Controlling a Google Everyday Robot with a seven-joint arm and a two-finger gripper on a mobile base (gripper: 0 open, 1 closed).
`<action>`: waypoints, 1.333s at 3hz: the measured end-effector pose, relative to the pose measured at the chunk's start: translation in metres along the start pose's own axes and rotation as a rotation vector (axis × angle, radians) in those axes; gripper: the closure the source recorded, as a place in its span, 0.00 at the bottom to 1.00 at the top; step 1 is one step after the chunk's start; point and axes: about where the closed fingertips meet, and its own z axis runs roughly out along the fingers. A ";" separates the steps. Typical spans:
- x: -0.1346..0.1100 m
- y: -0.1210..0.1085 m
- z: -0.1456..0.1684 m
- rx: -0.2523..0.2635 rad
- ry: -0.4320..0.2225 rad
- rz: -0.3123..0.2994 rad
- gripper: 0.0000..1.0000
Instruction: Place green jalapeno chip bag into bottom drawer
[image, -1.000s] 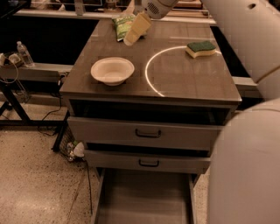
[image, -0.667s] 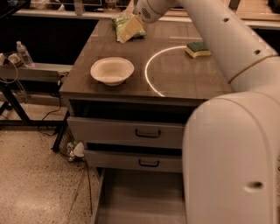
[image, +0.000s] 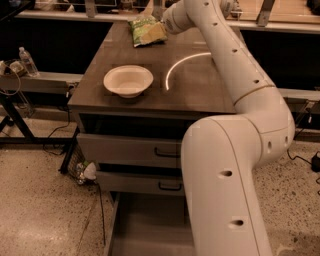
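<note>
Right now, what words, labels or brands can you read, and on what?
On the green jalapeno chip bag: pale lettering, too blurred to read.
On the water bottle: label too small to read.
No other text shows.
The claw is at the bag, at the table's far end.

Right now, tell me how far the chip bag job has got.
Done: the lowest grey metal drawer stands pulled open. In hand: the gripper is at the small crinkly green chip bag at the far end of the brown tabletop; a grasp can't be confirmed. Left: lift, carry down, release in the drawer.
</note>
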 end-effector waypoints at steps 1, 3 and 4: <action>0.001 -0.001 0.009 0.009 -0.011 0.011 0.00; 0.015 0.006 0.051 0.046 -0.017 0.213 0.00; 0.025 0.003 0.070 0.074 -0.029 0.302 0.00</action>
